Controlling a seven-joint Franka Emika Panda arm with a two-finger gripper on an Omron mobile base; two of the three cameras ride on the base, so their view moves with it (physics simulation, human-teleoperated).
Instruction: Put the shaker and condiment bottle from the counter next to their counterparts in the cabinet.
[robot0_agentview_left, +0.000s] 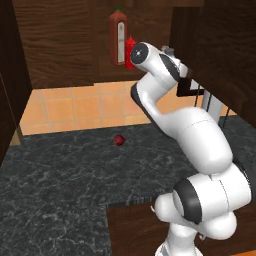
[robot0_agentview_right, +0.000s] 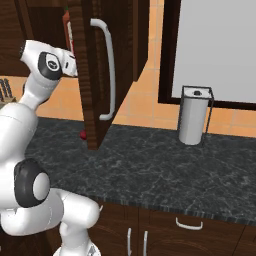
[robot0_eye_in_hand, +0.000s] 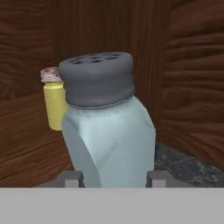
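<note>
In the hand view the pale grey-blue shaker (robot0_eye_in_hand: 109, 140), with its dark perforated cap, leans slightly between my two fingertips. My gripper (robot0_eye_in_hand: 114, 178) is shut on it, inside the cabinet (robot0_eye_in_hand: 192, 87). Just behind it on the plank shelf (robot0_eye_in_hand: 26, 144) stands the small yellowish shaker (robot0_eye_in_hand: 54, 105). In the left base view my arm reaches up into the cabinet (robot0_agentview_left: 60, 45), and its door hides the hand. There the small red condiment bottle (robot0_agentview_left: 131, 50) stands right beside the tall red bottle (robot0_agentview_left: 118, 37) with the green cap.
A small dark-red round thing (robot0_agentview_left: 119, 140) lies on the marbled counter (robot0_agentview_left: 60, 175). The open cabinet door (robot0_agentview_right: 95, 75) with its pale handle hangs beside my arm. A paper-towel holder (robot0_agentview_right: 194, 115) stands on the counter to the right.
</note>
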